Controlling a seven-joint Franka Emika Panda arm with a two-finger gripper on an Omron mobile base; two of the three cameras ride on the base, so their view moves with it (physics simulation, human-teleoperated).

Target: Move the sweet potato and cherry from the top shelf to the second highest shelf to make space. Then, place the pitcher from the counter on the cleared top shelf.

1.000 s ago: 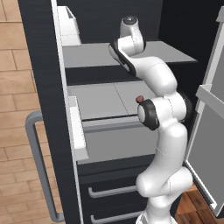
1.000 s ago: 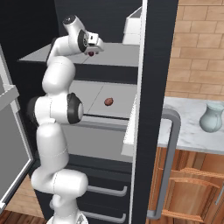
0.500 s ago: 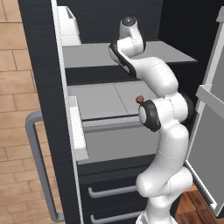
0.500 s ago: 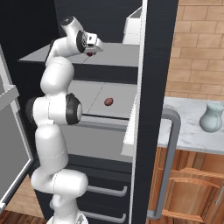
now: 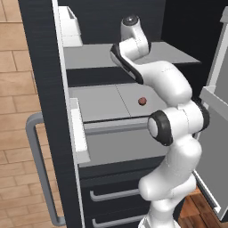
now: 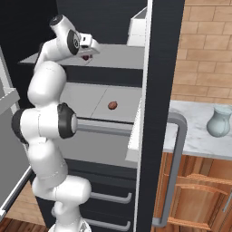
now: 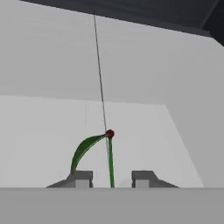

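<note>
One second ago the pincer (image 7: 112,178) stood wider; now its tips still stand apart with the cherry's stem between them, just above the top shelf (image 6: 115,56). Sweet potato (image 6: 112,105) lies on the second highest shelf (image 6: 86,99).

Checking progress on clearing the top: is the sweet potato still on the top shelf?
No, the sweet potato lies on the second highest shelf, below the top shelf.
</note>
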